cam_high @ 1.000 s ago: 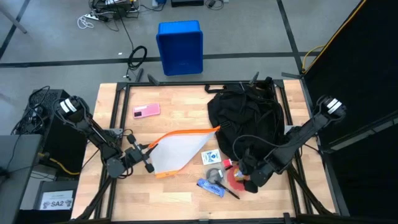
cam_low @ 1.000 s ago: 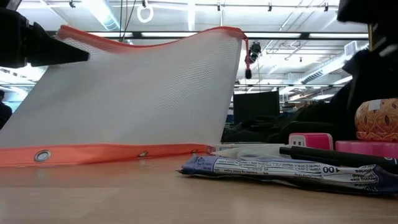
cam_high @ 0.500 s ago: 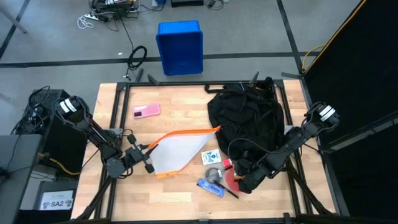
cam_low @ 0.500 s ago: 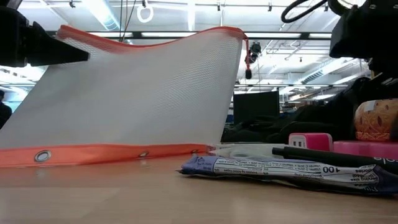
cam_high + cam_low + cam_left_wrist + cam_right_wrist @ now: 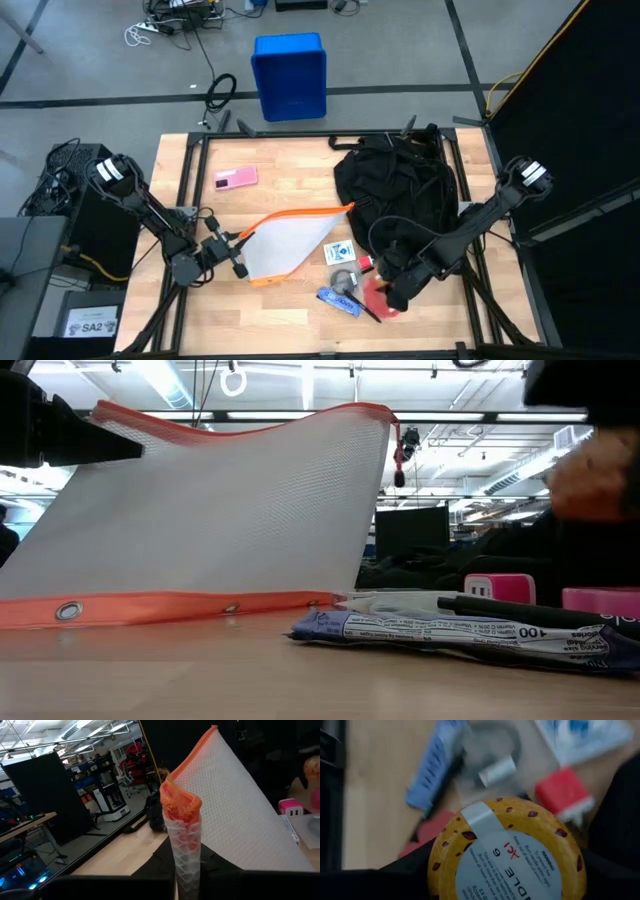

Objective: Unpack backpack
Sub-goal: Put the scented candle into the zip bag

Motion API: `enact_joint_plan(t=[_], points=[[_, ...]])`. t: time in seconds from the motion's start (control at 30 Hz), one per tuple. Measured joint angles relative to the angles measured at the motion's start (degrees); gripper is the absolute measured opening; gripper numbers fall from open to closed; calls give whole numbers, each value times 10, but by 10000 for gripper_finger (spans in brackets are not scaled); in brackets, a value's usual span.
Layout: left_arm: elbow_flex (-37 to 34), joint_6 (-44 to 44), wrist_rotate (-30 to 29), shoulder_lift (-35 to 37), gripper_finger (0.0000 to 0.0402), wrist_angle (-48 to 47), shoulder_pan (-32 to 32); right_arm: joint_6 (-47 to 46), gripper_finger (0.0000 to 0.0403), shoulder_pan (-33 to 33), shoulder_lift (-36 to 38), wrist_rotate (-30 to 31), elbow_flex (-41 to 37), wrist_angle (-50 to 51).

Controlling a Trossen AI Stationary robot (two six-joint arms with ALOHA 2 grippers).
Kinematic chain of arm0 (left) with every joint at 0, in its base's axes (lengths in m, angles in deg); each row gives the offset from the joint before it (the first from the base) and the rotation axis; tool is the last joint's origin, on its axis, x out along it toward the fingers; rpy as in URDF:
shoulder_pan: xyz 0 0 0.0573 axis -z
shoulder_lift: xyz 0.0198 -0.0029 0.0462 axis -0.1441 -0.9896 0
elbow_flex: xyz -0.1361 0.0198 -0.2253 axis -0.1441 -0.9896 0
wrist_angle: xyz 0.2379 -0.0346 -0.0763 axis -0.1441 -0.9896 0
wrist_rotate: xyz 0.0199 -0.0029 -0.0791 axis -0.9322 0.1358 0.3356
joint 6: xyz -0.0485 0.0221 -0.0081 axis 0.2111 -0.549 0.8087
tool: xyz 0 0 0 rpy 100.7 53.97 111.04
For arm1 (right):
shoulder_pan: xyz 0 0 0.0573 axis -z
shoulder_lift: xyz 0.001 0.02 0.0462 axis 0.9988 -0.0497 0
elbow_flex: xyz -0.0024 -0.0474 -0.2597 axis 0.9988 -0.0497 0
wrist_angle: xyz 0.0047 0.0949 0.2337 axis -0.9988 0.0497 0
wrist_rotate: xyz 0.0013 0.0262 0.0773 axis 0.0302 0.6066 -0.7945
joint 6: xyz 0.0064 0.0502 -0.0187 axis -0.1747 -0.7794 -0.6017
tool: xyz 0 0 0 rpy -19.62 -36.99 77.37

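From the high view I see the backpack (image 5: pixel 400 185) slumped on the far right part of the wooden table (image 5: pixel 280 310), straps trailing. My right gripper (image 5: pixel 398 290) sits just in front of it, over a red flat item (image 5: pixel 378 300) near the front edge. My left gripper (image 5: pixel 238 255) is at the left, pinching a corner of the white mesh pouch (image 5: pixel 290 240) with orange trim. A pink phone (image 5: pixel 235 178) lies apart toward the far left, a small white card (image 5: pixel 340 251) and a blue packet (image 5: pixel 338 301) lie between pouch and right gripper, and a blue crate (image 5: pixel 290 75) stands on the floor beyond.

In the low view the pouch rears up tall, the blue packet (image 5: pixel 440 630) lies flat with a black pen (image 5: pixel 530 612) on it, and a yellowish round thing (image 5: pixel 595 475) blurs at upper right, clear of the table.

In the left wrist view my jaws are pressed together on the bunched orange corner of the pouch (image 5: pixel 182 815).

In the right wrist view a yellow patterned round container (image 5: pixel 505 855) with a white label fills the space between my fingers; the jaws grip its 2 sides
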Motion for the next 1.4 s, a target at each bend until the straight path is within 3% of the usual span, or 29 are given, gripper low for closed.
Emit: enact_joint_plan(t=[0.17, 0.3, 0.43, 0.53, 0.77, 1.03, 1.4], points=[[0, -1, 13, 0, 0, 0, 0, 104, 258, 32, 34, 41, 49, -2], [0, -2, 19, 0, 0, 0, 0, 233, 258, 82, 46, 54, 106, -67], [0, -2, 20, 0, 0, 0, 0, 346, 258, 145, 35, -29, 163, -148], [0, -3, 21, 0, 0, 1, 0, 383, 258, 194, 19, -87, 201, -147], [1, -37, 26, 0, 0, 25, 0, 390, 258, 303, -18, -161, 240, -85], [1, -54, 31, 0, 0, 33, 0, 388, 258, 362, -38, -192, 239, -46], [1, -62, 31, 0, 0, 52, -1, 388, 258, 377, -42, -147, 240, -43]])
